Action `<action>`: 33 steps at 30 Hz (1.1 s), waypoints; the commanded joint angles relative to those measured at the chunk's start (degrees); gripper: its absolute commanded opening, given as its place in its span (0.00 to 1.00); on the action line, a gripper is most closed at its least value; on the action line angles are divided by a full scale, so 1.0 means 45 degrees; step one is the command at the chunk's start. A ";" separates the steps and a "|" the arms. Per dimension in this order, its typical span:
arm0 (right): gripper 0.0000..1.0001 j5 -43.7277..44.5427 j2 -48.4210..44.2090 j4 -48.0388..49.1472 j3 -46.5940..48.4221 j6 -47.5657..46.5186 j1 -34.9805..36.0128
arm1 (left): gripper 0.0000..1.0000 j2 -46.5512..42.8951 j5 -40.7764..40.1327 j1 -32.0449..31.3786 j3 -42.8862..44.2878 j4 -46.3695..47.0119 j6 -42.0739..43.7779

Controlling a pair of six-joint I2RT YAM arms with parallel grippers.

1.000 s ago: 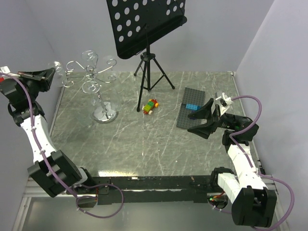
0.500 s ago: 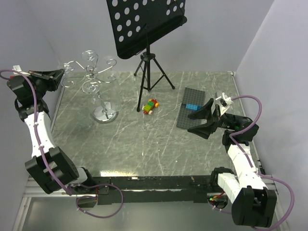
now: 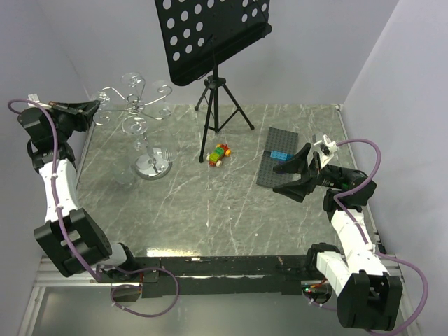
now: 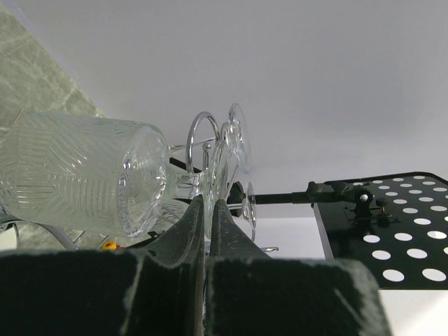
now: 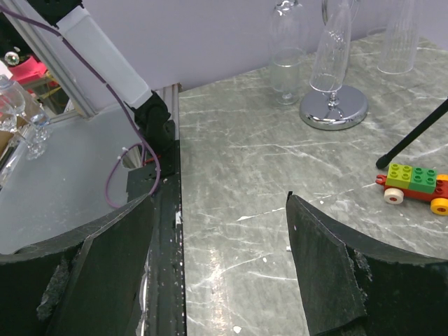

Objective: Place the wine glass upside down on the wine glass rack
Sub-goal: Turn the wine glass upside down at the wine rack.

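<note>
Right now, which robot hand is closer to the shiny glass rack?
Left. The left gripper, holding the wine glass, is up at the rack, by its hook arms; the right gripper hangs far off by the grey plate.

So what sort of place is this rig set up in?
Most likely a lab test cell, not a kitchen: plain white walls box in a marble-look table, and the props are mismatched: a black music stand, a toy brick car, a chrome wine glass rack.
</note>
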 commanded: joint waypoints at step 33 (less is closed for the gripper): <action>0.82 -0.0963 -0.0256 0.0602 -0.0054 -0.0237 -0.0078 | 0.01 0.0522 0.0482 -0.0417 0.3391 -0.3779 0.2981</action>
